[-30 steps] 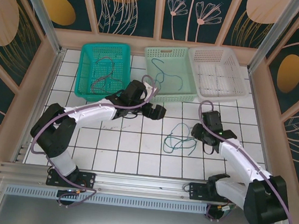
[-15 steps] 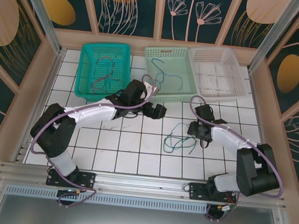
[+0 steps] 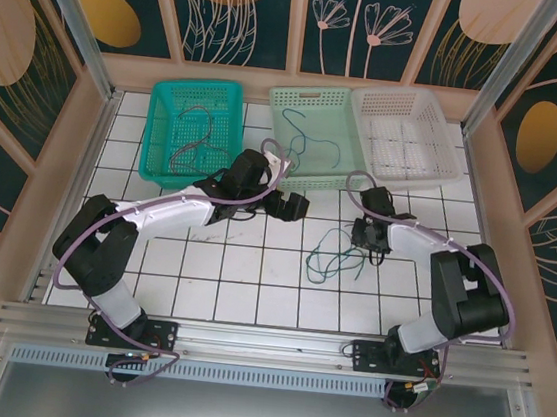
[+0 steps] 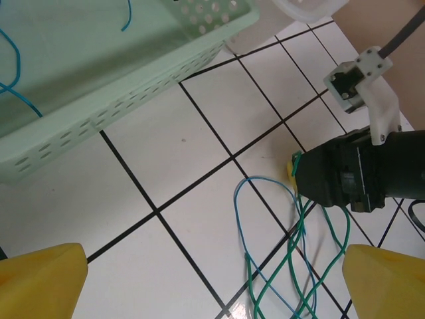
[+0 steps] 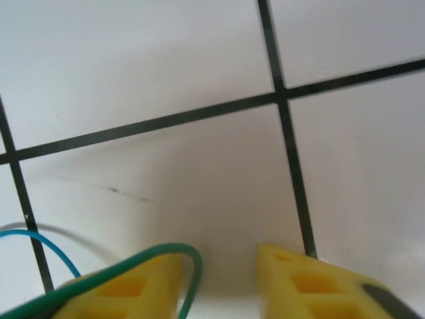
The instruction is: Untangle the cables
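A green cable (image 3: 336,260) and a thin blue cable (image 4: 238,212) lie tangled in loose loops on the white tiles, centre right. My right gripper (image 3: 370,241) is down at the tangle's right edge. In the right wrist view its yellow fingers (image 5: 126,292) stand apart close over the tile, and a bend of the green cable (image 5: 189,256) rests against the inner edge of the left finger. My left gripper (image 3: 294,207) hovers left of the tangle, wide open (image 4: 212,282) and holding nothing. A blue cable (image 3: 312,137) lies in the mint basket, a reddish one (image 3: 198,139) in the teal basket.
Three baskets stand along the back: teal (image 3: 155,144), mint green (image 3: 348,171) and white (image 3: 444,167). The mint basket's wall (image 4: 99,113) is just beyond my left gripper. Wooden walls close both sides, and a metal rail runs along the near edge.
The right arm has folded inward and brought its gripper left and slightly back, onto the tangle's right edge. The left arm has stayed put.
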